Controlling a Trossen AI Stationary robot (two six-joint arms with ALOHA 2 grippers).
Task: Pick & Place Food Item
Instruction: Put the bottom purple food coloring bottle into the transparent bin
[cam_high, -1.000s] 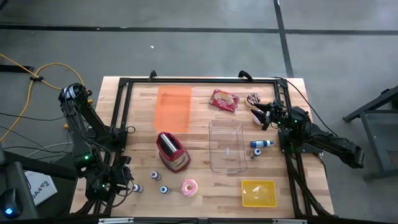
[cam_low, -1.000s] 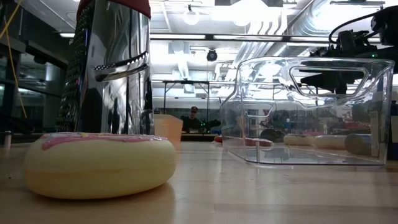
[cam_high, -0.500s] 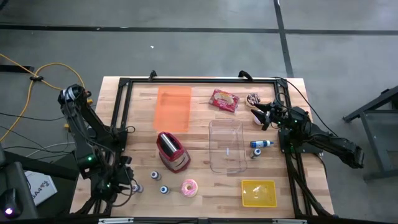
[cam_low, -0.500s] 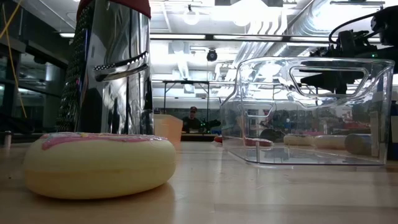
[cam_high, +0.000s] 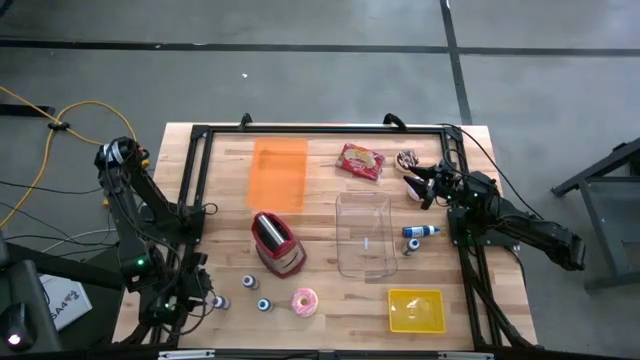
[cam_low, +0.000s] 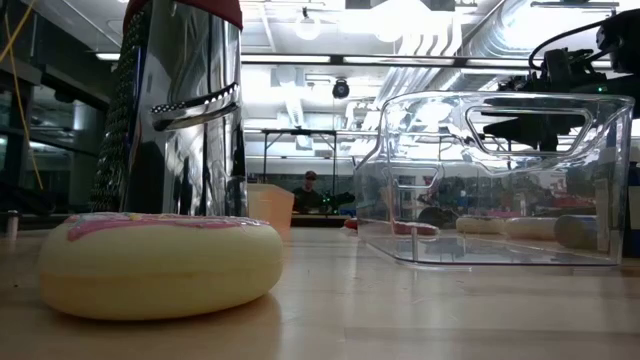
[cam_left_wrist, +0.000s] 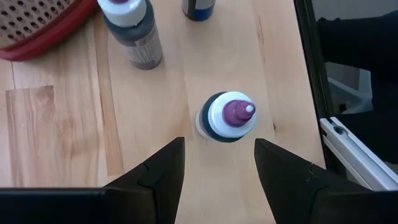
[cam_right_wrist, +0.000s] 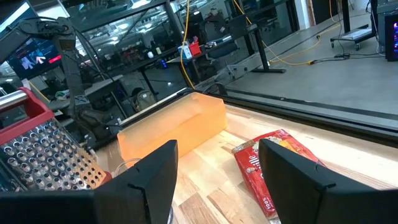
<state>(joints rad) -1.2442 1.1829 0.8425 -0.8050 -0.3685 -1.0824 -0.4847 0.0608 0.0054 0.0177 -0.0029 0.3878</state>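
On the wooden desk (cam_high: 225, 215) the left gripper (cam_high: 205, 297) hung at the near left corner, its jaws released and empty, directly above a small purple-capped bottle (cam_left_wrist: 227, 117) that stood upright just beyond the fingertips. Two more small bottles (cam_high: 249, 284) stood just to its right, near the red-handled box grater (cam_high: 277, 243). The right gripper (cam_high: 420, 185) was over the far right part of the desk, jaws likewise released and holding nothing, pointing left toward the red snack packet (cam_high: 361, 160), which lay flat on the wood near the far edge, apart from the fingers. Beside that gripper, at the far right, sat a chocolate-frosted doughnut with white drizzle. An orange translucent bin (cam_high: 279, 174) lay left of the packet. A clear plastic container (cam_high: 364, 233) stood mid-desk, with a blue-capped bottle (cam_high: 421, 231) lying on its side just right of it. Near the front edge sat a pink-frosted doughnut (cam_high: 304, 301) and a yellow tray (cam_high: 416, 310).
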